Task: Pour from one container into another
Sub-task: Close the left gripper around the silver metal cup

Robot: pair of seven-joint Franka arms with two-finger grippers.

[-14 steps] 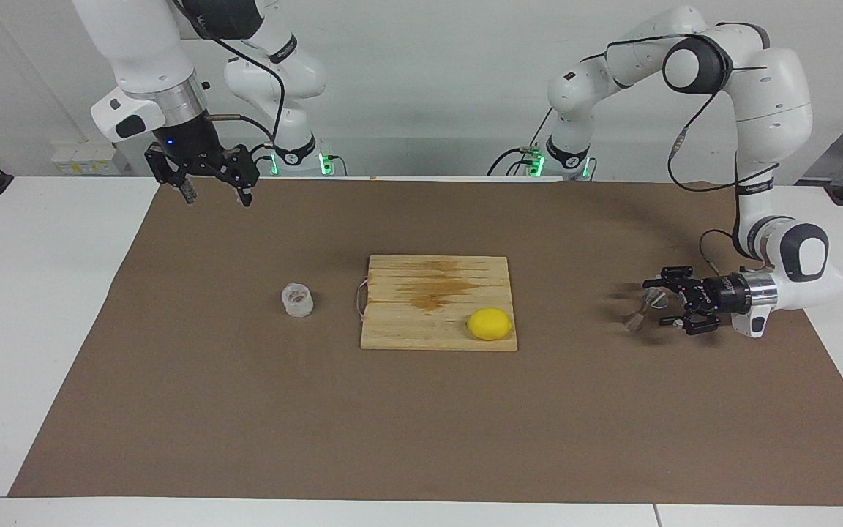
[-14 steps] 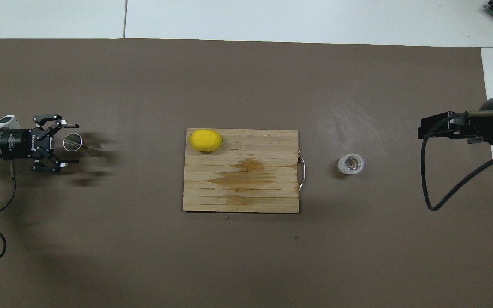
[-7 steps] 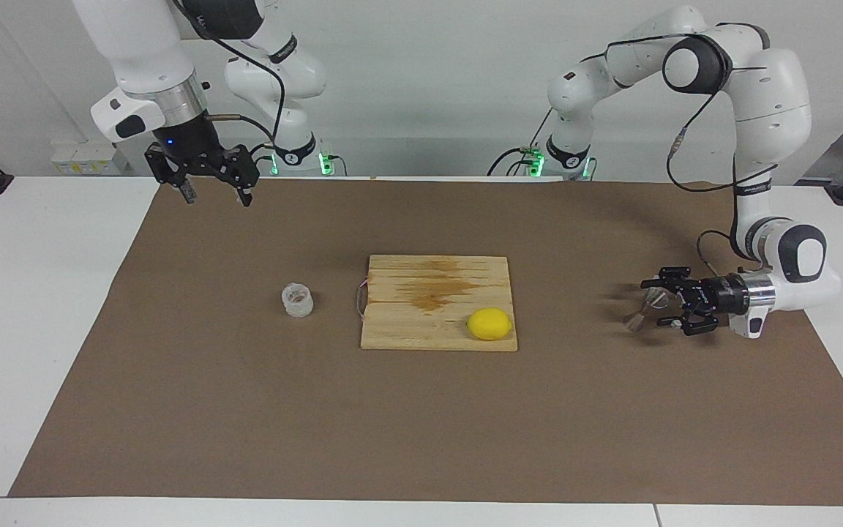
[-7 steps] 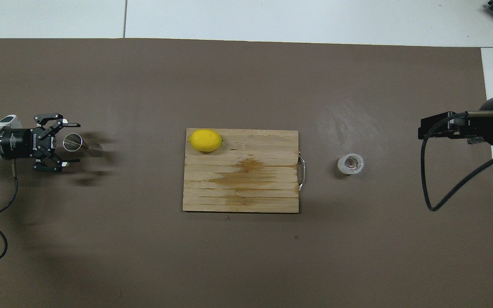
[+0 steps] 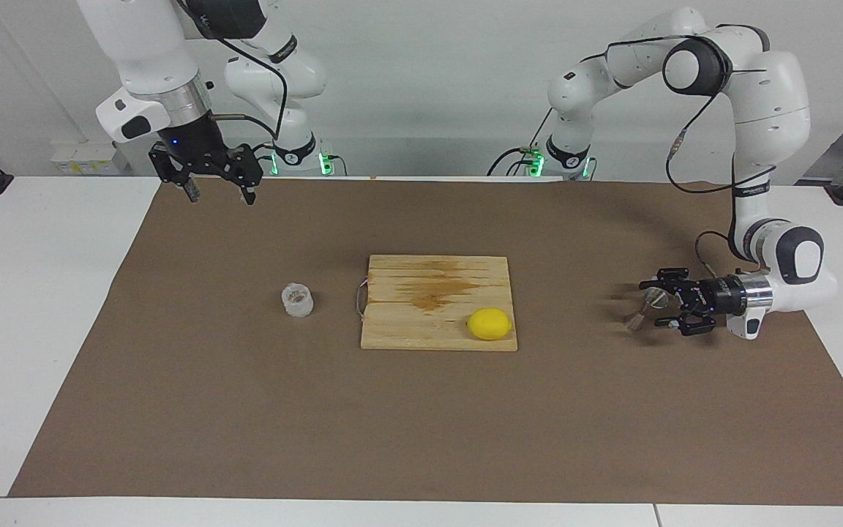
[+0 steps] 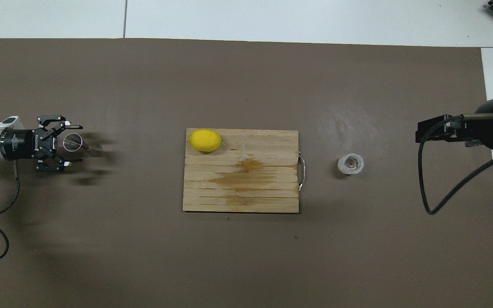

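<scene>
Glass cup (image 5: 297,300) upright on the surface (image 5: 246,410), beside cutting board (image 5: 437,301) handle, toward right arm's end; knobbly clear wall, pinkish inside. Jigger (image 5: 645,307) silvery, hourglass, upright, at board's other end, between left gripper (image 5: 650,307) jaws, spread around it. Lemon (image 5: 489,323) on board. Right gripper (image 5: 218,192) raised, jaws spread, waiting.

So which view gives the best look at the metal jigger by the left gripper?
The overhead view: the jigger shows its round open mouth between the left gripper's fingers. In the facing view the jigger is a small, side-on glint in front of the left gripper.
</scene>
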